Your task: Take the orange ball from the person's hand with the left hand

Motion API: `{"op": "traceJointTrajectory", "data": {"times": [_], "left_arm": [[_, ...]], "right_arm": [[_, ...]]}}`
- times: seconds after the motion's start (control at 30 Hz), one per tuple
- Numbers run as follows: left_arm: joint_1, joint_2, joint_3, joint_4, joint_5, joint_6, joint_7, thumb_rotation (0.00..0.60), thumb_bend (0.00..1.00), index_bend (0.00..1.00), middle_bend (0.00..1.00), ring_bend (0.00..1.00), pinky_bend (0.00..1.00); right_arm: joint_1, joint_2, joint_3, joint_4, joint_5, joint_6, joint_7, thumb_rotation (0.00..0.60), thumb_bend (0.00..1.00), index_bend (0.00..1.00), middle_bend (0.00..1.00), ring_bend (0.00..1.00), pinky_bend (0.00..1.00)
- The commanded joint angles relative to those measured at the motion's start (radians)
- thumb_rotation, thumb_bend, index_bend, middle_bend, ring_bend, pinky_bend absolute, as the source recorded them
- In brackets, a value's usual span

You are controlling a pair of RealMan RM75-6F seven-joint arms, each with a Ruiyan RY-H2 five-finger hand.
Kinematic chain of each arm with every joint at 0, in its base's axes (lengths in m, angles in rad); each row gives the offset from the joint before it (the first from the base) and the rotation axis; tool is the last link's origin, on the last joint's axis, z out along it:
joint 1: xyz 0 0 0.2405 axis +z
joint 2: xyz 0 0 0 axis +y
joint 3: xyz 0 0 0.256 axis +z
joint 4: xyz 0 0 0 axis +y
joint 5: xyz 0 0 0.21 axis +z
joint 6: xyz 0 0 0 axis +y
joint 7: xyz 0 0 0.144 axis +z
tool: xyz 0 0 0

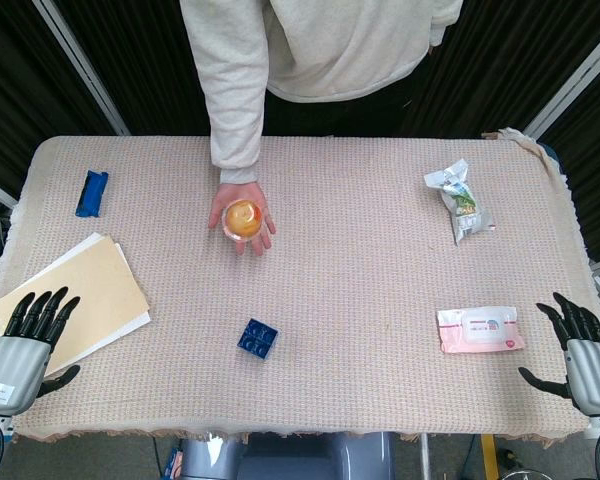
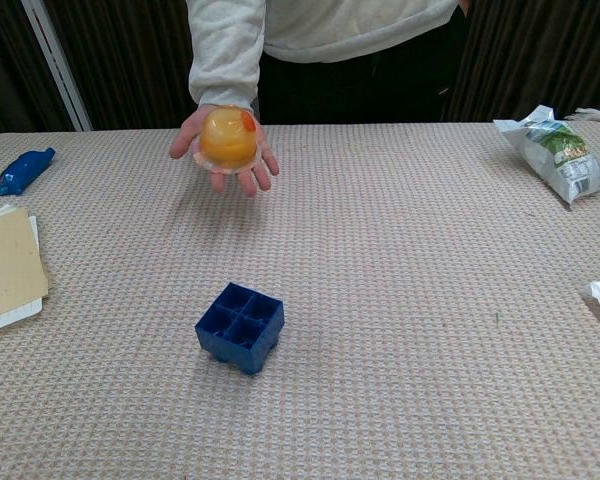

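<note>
An orange ball (image 1: 243,218) (image 2: 226,138) rests in the upturned palm of the person's hand (image 1: 230,205) (image 2: 260,165), held above the table toward its far left-centre. My left hand (image 1: 25,345) sits at the near left corner of the table, fingers spread and holding nothing, far from the ball. At the near right edge my right hand (image 1: 580,350) is also open and empty. Neither hand shows in the chest view.
A blue grid block (image 1: 257,338) (image 2: 240,326) lies between me and the ball. A tan folder on white paper (image 1: 85,300) (image 2: 5,265) lies near my left hand. A blue packet (image 1: 91,193) (image 2: 20,171), a snack bag (image 1: 460,203) (image 2: 558,152) and a wipes pack (image 1: 480,329) also lie on the table.
</note>
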Motion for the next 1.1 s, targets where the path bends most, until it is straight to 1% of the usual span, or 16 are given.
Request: {"op": "traceJointTrajectory", "data": {"times": [0.03, 0.33, 0.47, 0.67, 0.77, 0.8, 0.9, 0.93, 1.0, 1.1], "left_arm": [[0.0, 0.0, 0.0, 0.0, 0.0, -0.001, 0.0, 0.6, 0.18, 0.0, 0.0, 0.0, 0.0], [0.0, 0.003, 0.002, -0.004, 0.0, -0.005, 0.004, 0.6, 0.18, 0.0, 0.0, 0.0, 0.0], [-0.01, 0.009, -0.007, -0.019, -0.011, -0.018, 0.007, 0.6, 0.18, 0.0, 0.0, 0.0, 0.0], [-0.066, 0.052, -0.032, -0.119, -0.078, -0.13, 0.061, 0.6, 0.18, 0.0, 0.0, 0.0, 0.0], [-0.131, 0.078, -0.079, -0.211, -0.166, -0.23, 0.125, 0.6, 0.18, 0.0, 0.0, 0.0, 0.0], [-0.146, 0.08, -0.093, -0.227, -0.185, -0.248, 0.139, 0.6, 0.18, 0.0, 0.0, 0.0, 0.0], [-0.236, 0.077, -0.172, -0.297, -0.328, -0.344, 0.247, 0.6, 0.18, 0.0, 0.0, 0.0, 0.0], [-0.253, 0.074, -0.186, -0.305, -0.354, -0.358, 0.268, 0.6, 0.18, 0.0, 0.0, 0.0, 0.0], [-0.322, 0.052, -0.241, -0.322, -0.461, -0.401, 0.361, 0.6, 0.18, 0.0, 0.0, 0.0, 0.0], [-0.416, 0.001, -0.302, -0.325, -0.621, -0.43, 0.491, 0.6, 0.18, 0.01, 0.0, 0.0, 0.0]], "right_arm": [[0.0, 0.0, 0.0, 0.0, 0.0, 0.0, 0.0, 0.6, 0.07, 0.14, 0.0, 0.0, 0.0], [-0.001, 0.001, 0.0, -0.001, -0.001, 0.001, 0.001, 0.6, 0.07, 0.14, 0.0, 0.0, 0.0], [0.002, -0.001, 0.0, 0.0, 0.002, -0.004, -0.002, 0.6, 0.07, 0.14, 0.0, 0.0, 0.0], [0.008, -0.005, 0.0, -0.005, 0.004, -0.014, -0.01, 0.6, 0.07, 0.14, 0.0, 0.0, 0.0], [0.01, -0.004, -0.001, -0.01, 0.005, -0.02, -0.008, 0.6, 0.07, 0.14, 0.0, 0.0, 0.0], [0.011, -0.004, -0.001, -0.01, 0.005, -0.022, -0.007, 0.6, 0.07, 0.14, 0.0, 0.0, 0.0], [0.015, -0.003, -0.002, -0.011, 0.003, -0.03, -0.002, 0.6, 0.07, 0.14, 0.0, 0.0, 0.0], [0.016, -0.002, -0.003, -0.01, 0.003, -0.032, -0.001, 0.6, 0.07, 0.14, 0.0, 0.0, 0.0], [0.019, -0.001, -0.005, -0.009, 0.001, -0.038, 0.001, 0.6, 0.07, 0.14, 0.0, 0.0, 0.0], [0.021, 0.003, -0.007, -0.013, 0.005, -0.05, 0.01, 0.6, 0.07, 0.14, 0.0, 0.0, 0.0]]}}
